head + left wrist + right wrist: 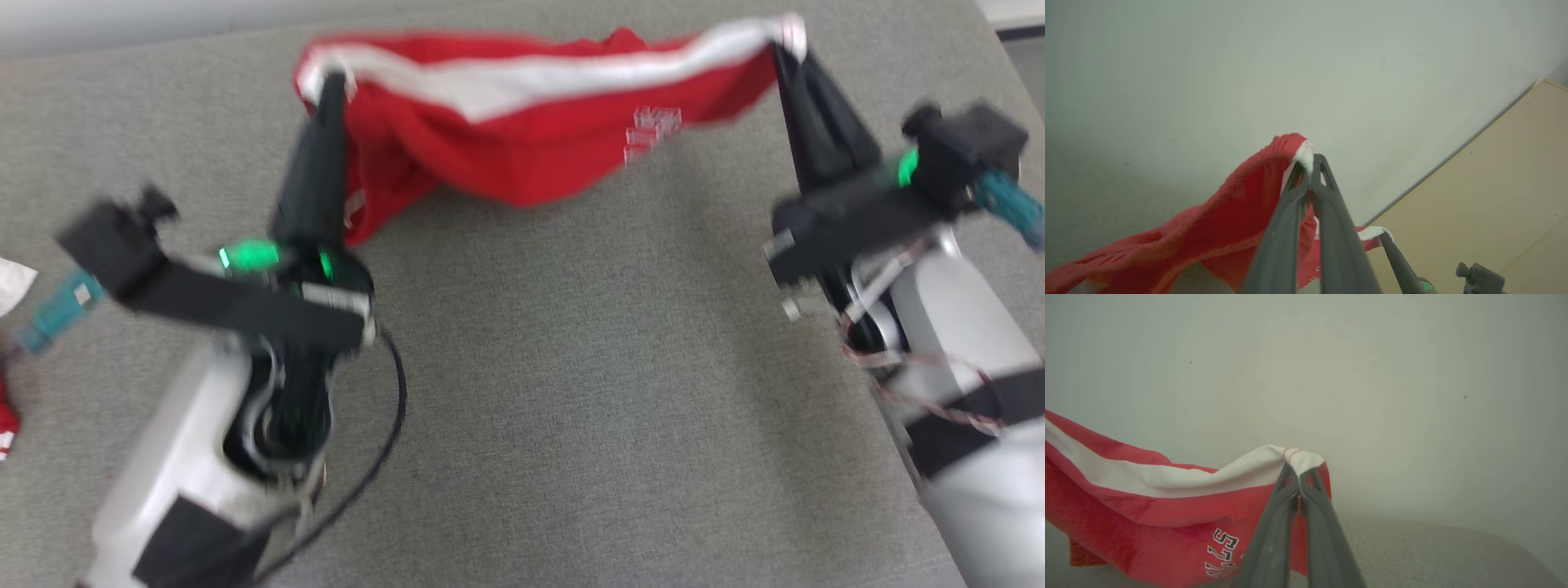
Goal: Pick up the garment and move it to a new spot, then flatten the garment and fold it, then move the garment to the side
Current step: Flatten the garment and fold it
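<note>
A red garment (522, 139) with a white band and pale lettering hangs stretched between my two grippers above the grey surface (571, 367). My left gripper (331, 86) is shut on its left white corner, and my right gripper (785, 45) is shut on its right white corner. The middle sags down toward the surface. In the left wrist view the fingers pinch white trim, my left gripper (1310, 163) holding the garment (1229, 228) that drapes to the lower left. In the right wrist view my right gripper (1300, 471) clamps the white edge of the garment (1147, 506).
A white scrap (12, 282) and a red piece (6, 420) lie at the surface's left edge. A pale wall stands behind in both wrist views. A beige panel (1486, 196) shows at the right of the left wrist view, beside the other arm's finger (1398, 261).
</note>
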Tool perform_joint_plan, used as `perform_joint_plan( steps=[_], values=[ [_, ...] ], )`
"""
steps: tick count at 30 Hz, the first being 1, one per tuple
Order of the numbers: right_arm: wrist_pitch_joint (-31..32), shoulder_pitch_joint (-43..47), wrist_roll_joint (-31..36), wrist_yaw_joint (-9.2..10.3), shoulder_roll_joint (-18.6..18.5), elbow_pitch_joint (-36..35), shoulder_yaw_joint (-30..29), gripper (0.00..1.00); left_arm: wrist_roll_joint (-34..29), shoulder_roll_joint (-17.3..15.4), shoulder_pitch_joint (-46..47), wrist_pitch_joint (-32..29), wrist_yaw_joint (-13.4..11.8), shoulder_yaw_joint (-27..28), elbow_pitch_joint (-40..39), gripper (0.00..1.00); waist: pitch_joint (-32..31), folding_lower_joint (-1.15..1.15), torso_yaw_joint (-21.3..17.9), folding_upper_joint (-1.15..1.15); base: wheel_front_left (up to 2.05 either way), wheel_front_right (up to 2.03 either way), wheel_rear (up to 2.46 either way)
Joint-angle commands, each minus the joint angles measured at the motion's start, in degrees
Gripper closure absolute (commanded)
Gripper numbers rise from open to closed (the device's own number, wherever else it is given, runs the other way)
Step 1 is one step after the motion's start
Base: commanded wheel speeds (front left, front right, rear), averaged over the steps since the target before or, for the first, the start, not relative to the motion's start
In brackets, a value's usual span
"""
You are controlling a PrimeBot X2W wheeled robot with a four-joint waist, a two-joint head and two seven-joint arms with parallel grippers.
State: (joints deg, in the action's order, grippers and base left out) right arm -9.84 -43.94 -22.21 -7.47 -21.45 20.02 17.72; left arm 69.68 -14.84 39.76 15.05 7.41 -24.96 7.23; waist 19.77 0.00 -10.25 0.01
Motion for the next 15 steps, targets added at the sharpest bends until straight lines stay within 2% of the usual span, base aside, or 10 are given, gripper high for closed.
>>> perform_joint_plan(
  steps=[1,9,15],
  values=[
    [1.4,3.1,-2.3,-0.06,-1.5,-1.7,-0.5,1.0,1.2,-0.9,-2.4,0.0,0.1,-0.8,-1.0,1.0,-1.8,0.0,1.0,-0.01,0.0,0.0,0.0],
    [13.0,24.6,-14.0,-0.06,-5.9,-14.6,-6.4,1.0,7.9,-7.0,-16.9,-5.2,0.1,-6.3,-5.4,1.0,-5.4,0.0,2.2,-0.01,0.0,0.0,0.0],
    [19.9,35.8,-17.7,-0.06,-5.6,-19.4,-10.6,1.0,11.1,-10.8,-24.3,-11.3,0.1,-10.8,-7.4,1.0,-7.4,0.0,3.0,-0.01,0.0,0.0,0.0]
  ],
)
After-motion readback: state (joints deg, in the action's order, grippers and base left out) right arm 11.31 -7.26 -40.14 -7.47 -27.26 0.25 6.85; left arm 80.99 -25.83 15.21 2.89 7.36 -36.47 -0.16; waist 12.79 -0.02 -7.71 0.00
